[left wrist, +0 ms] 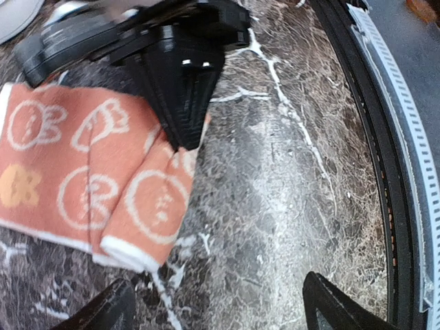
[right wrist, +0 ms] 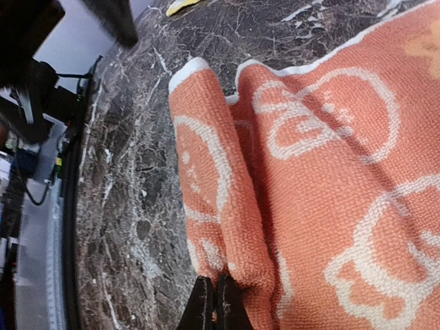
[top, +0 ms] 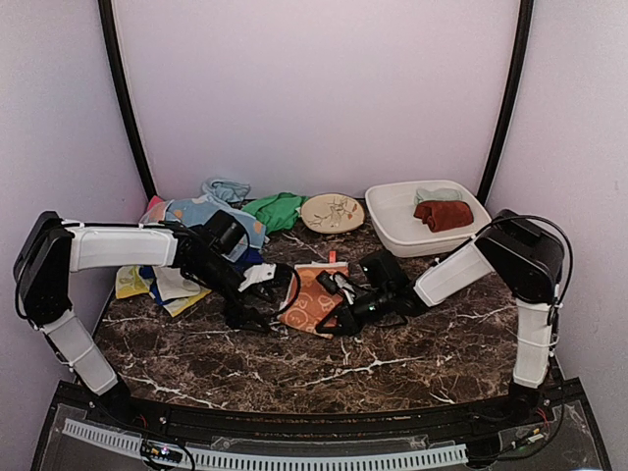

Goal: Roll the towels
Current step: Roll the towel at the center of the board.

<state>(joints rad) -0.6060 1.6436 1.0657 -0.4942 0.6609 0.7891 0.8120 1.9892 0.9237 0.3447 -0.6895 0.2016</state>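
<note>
Towel: orange terry cloth with cream rings, centre of the top view, one edge folded over.
Right gripper: clamped together on that fold, at the bottom of its own view.
Left gripper: fingers apart, empty, beside the towel's corner.
Technique: probably best to roll the fold evenly, keeping the white hem square.
Room: dark marble tabletop bare at lower right; black front rail close below.

Robot test booth: white backdrop, marble tabletop.
</note>
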